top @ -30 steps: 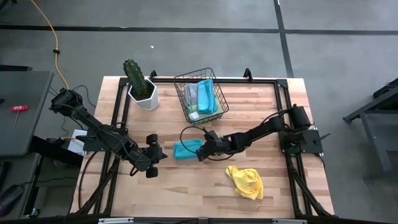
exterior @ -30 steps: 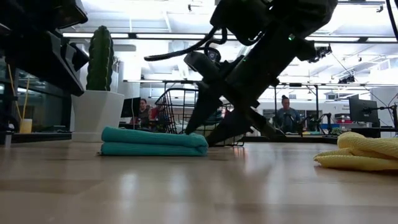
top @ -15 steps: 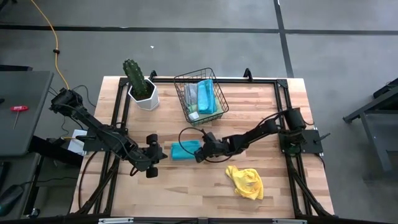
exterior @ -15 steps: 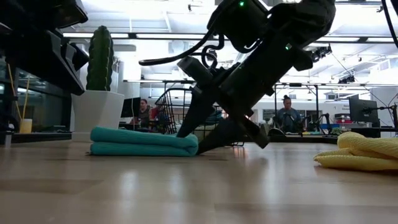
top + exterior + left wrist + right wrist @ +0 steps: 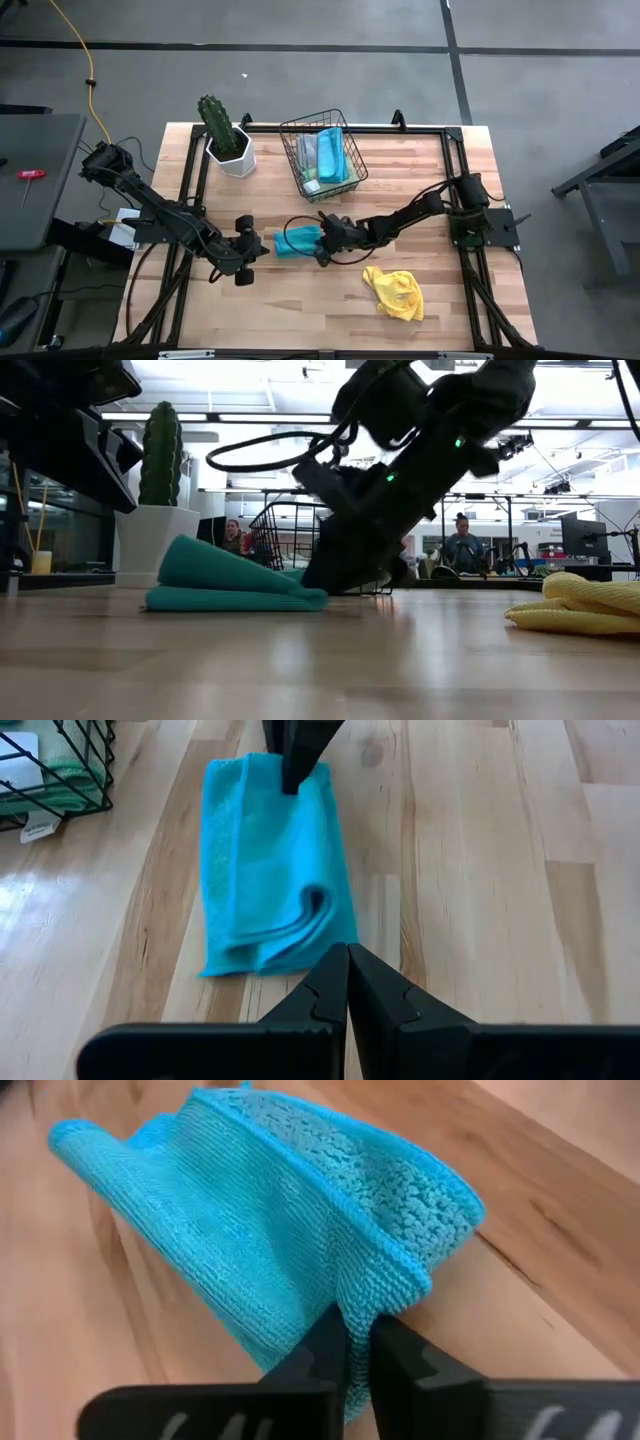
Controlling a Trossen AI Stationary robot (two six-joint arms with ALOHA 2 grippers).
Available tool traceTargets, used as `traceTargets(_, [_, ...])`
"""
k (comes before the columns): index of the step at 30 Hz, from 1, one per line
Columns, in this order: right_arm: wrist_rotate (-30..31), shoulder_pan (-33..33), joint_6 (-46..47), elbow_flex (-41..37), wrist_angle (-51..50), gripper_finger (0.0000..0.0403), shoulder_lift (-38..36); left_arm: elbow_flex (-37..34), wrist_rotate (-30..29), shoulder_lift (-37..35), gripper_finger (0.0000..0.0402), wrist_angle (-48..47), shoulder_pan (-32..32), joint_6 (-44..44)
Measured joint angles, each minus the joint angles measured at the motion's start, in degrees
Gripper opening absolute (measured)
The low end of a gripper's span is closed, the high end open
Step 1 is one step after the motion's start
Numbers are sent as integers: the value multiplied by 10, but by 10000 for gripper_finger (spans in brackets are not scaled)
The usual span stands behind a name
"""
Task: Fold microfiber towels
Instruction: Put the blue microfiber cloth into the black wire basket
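Near the middle of the wooden desk (image 5: 440, 300), the right end effector (image 5: 318, 243) has its fingers pinched together on one edge of the folded teal towel (image 5: 296, 242). Its wrist view shows the dark fingertips (image 5: 345, 1342) closed on a gathered fold of the cloth, and the low view shows that the towel's far side is lifted off the desk into a slope while its lower layer lies flat (the gripped edge is the one nearest the right arm). The left end effector (image 5: 246, 251) hovers above the desk just beside the towel's other end, fingers fully together and holding nothing; its wrist view looks along the towel (image 5: 268, 870) toward the right arm's fingers at the far edge.

A crumpled yellow towel (image 5: 396, 292) lies well apart, nearer the front of the desk on the right. Behind the teal towel stands a black wire basket (image 5: 296, 150) containing more folded towels (image 5: 330, 154), teal and grey. A potted cactus (image 5: 222, 132) stands to the basket's left.
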Motion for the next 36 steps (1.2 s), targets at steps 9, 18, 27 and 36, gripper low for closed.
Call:
traceTargets(9, [-63, 1, -198, 51, -231, 3, -108, 0, -3, 0, 0, -4, 0, 1])
traceTargets(18, [-36, -17, -624, 301, -640, 1, -113, 0, -7, 0, 0, 0, 0, 0])
traceTargets(27, [48, -81, -861, 440, -700, 1, -110, 0, -16, 0, 0, 0, 0, 0])
traceTargets(36, [77, -151, -971, 439, -674, 1, -91, 0, -22, 0, 0, 1, 1, 4])
